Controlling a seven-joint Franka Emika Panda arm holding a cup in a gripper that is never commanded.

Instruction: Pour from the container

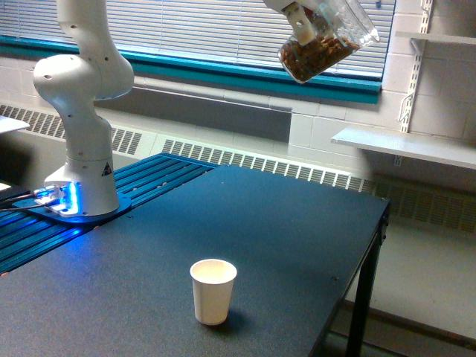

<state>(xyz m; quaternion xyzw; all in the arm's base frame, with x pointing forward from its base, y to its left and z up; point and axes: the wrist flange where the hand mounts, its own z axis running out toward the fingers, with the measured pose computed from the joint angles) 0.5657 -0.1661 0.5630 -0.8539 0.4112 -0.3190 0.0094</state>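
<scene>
1. High at the exterior view's top right, clamped between the jaws: container (327,43), tilted, brown pieces gathered at its lower end.
2. Far below, upright on the dark tabletop (282,238): white paper cup (213,291).

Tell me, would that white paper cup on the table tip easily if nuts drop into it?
Probably. The paper cup looks empty and light, taller than its narrow base, standing free on the smooth dark table. Pieces falling from the high, tilted jar could knock it over.
</scene>
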